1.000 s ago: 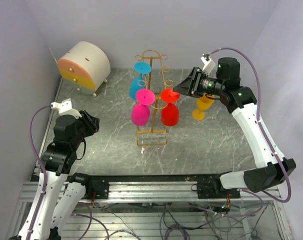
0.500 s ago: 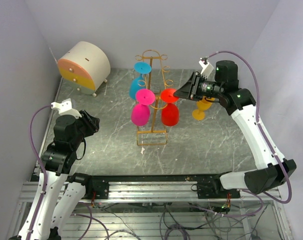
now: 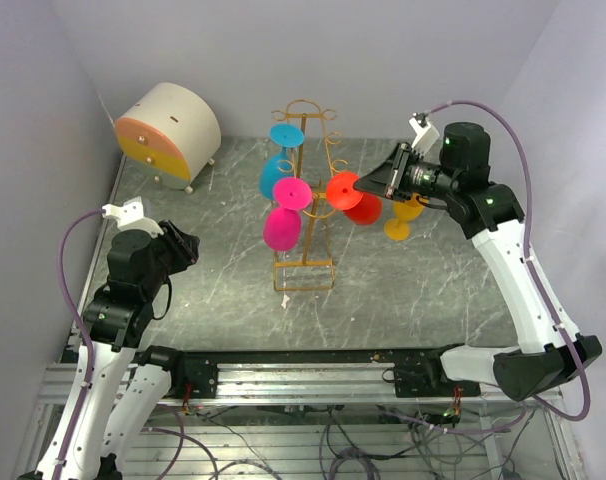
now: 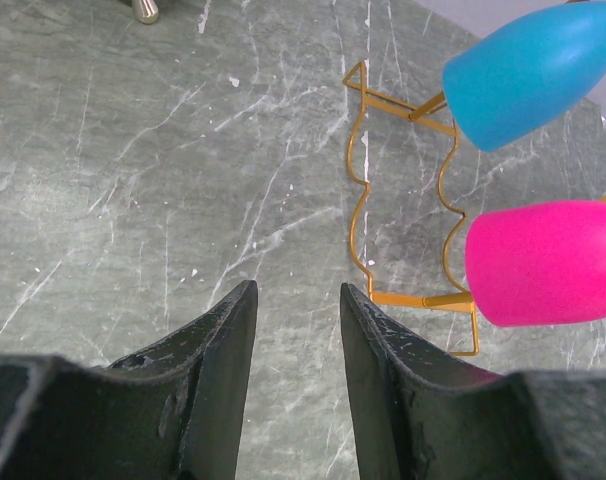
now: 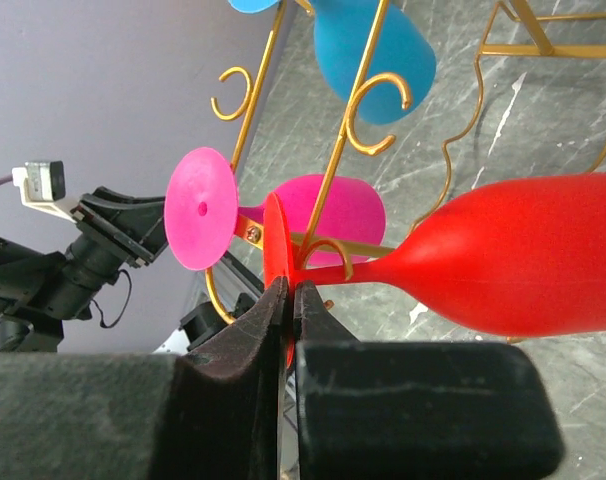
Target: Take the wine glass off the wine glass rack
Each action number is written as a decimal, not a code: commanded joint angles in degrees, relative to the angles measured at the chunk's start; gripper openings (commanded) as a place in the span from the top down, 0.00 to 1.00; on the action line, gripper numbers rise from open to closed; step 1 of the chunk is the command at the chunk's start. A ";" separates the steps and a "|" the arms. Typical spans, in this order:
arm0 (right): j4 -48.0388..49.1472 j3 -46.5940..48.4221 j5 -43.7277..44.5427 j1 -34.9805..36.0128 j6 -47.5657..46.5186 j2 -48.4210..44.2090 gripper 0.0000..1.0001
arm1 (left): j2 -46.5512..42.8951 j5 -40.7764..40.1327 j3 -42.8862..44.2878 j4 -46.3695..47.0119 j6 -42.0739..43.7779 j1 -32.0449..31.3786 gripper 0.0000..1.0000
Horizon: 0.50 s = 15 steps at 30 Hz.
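The gold wire wine glass rack [image 3: 305, 263] stands mid-table, also seen in the right wrist view [image 5: 328, 185] and the left wrist view [image 4: 413, 297]. A red wine glass [image 3: 361, 205] hangs tilted on the rack's right side, its bowl [image 5: 528, 255] swung out to the right. Its stem lies in a curled gold hook [image 5: 328, 252]. My right gripper [image 3: 371, 186] [image 5: 291, 285] is shut on the thin red foot disc [image 5: 275, 240]. My left gripper [image 3: 186, 245] [image 4: 295, 295] hovers open over bare table, left of the rack, holding nothing.
A pink glass [image 3: 281, 227] [image 4: 543, 262] and a blue glass [image 3: 273, 175] [image 4: 528, 70] hang on the rack. A yellow glass [image 3: 403, 215] stands on the table under my right arm. A round beige drawer cabinet [image 3: 168, 130] sits back left.
My right gripper has closed on the red glass's foot and drawn back right. The red glass has tipped from hanging straight down to lying slanted, bowl rightward. Left arm unchanged.
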 commanded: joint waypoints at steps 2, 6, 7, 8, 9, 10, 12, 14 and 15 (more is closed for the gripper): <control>2.27 -0.73 1.76 0.24 2.32 -2.32 1.00 | -0.64 -1.35 0.34 0.14 0.28 0.04 0.51; 4.23 -1.94 2.41 0.21 4.26 -2.84 1.00 | -0.63 -1.30 0.32 0.14 0.28 0.04 0.51; 4.41 -2.11 2.69 0.20 4.48 -2.97 1.00 | -0.67 -1.27 0.34 0.14 0.28 0.04 0.51; 4.72 -2.28 2.96 0.26 4.80 -3.10 1.00 | -0.65 -1.28 0.34 0.14 0.28 0.04 0.51; 5.07 -2.57 3.22 0.22 5.05 -3.34 1.00 | -0.65 -1.37 0.34 0.12 0.28 0.04 0.50; 5.38 -2.82 3.53 0.20 5.37 -3.60 1.00 | -0.65 -1.31 0.32 0.14 0.28 0.04 0.50; 5.21 -2.72 4.62 0.19 5.45 -3.90 1.00 | -0.65 -1.30 0.34 0.11 0.28 0.04 0.50; 5.18 -2.68 5.40 0.19 5.52 -4.22 1.00 | -0.57 -1.35 0.34 0.14 0.28 0.04 0.50; 5.37 -2.74 5.68 0.19 5.76 -4.48 1.00 | -0.56 -1.31 0.32 0.07 0.28 0.04 0.50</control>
